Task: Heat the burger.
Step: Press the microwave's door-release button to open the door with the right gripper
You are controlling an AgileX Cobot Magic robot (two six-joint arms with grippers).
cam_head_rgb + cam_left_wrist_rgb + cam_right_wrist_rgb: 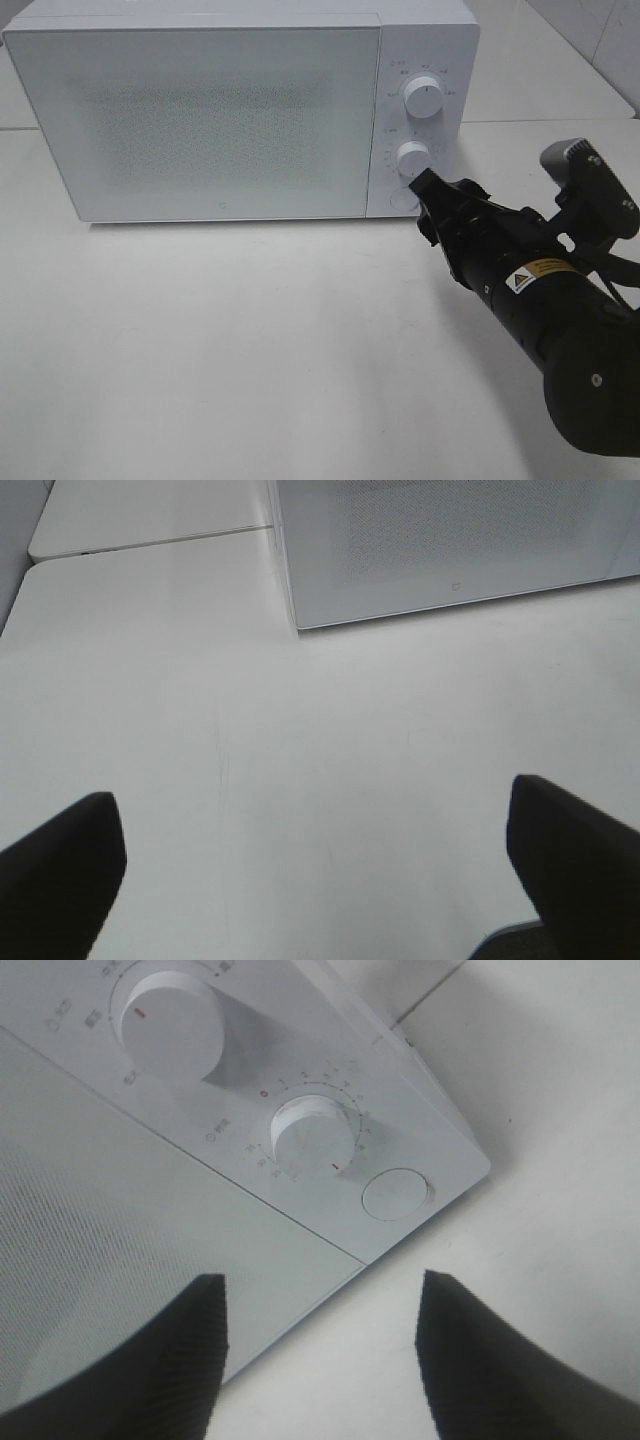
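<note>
Hovering just beside the lower knob [411, 157] and round button [403, 198] on the microwave [200, 110] ctrl panel, the right gripper [422, 185] has its jaws partly apart w/ nothing btwn them. The left gripper [310, 795] hangs over the bare white table [300, 720] in front of the microwave, jaws spread wide, also holding nothing. Microwave door is closed & the burger isn't visible in any view, so can't tell where it sits.
</note>
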